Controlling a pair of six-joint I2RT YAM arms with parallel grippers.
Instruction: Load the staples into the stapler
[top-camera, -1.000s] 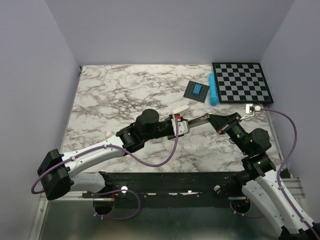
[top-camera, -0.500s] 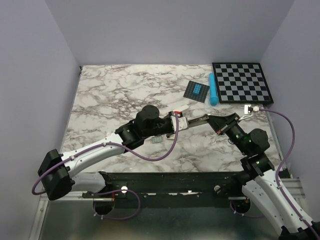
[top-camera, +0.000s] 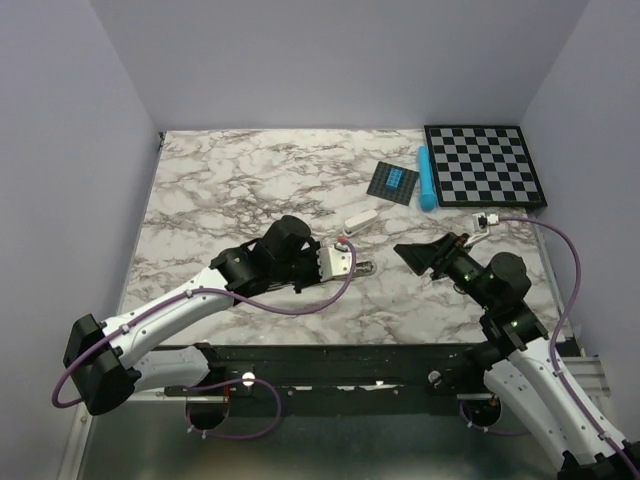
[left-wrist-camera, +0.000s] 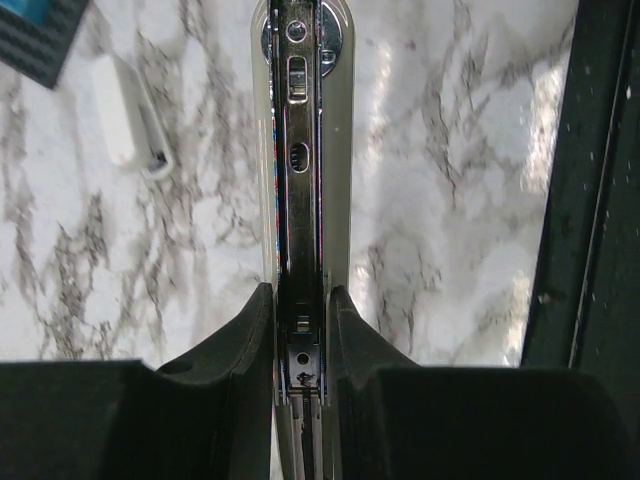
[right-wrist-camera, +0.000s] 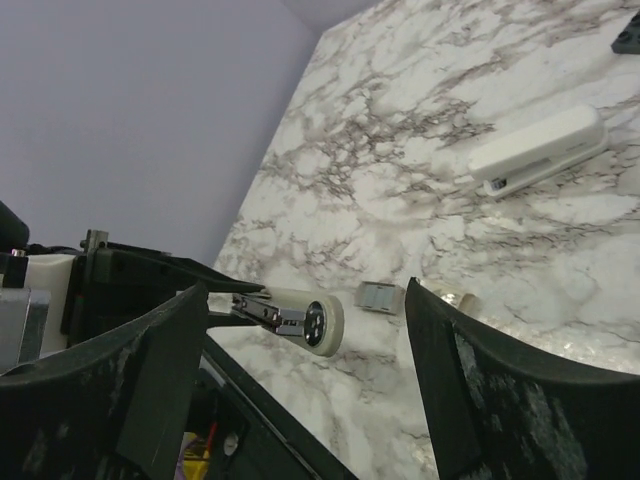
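Observation:
My left gripper (left-wrist-camera: 300, 295) is shut on the stapler (left-wrist-camera: 300, 150), a slim bar with a shiny silver channel and a cream-coloured side. It sticks straight out past the fingers, above the marble. From above, the left gripper (top-camera: 347, 262) sits near the table's middle with the stapler's tip (top-camera: 364, 266) poking right. My right gripper (top-camera: 425, 254) stands open just right of that tip, apart from it. In the right wrist view the stapler's rounded end (right-wrist-camera: 322, 326) hangs between the wide jaws of the right gripper (right-wrist-camera: 308, 290), touching neither. A small grey strip of staples (right-wrist-camera: 380, 297) lies on the marble beyond it.
A white oblong block (top-camera: 360, 216) lies behind the grippers. At the back right are a dark square pad with blue cells (top-camera: 393, 182), a blue cylinder (top-camera: 427, 178) and a chessboard (top-camera: 485, 165). A black rail (left-wrist-camera: 590, 200) runs along the table's near edge.
The right gripper opened, let go of the stapler's far end and sank a little. The left gripper kept the stapler and pulled it nearer.

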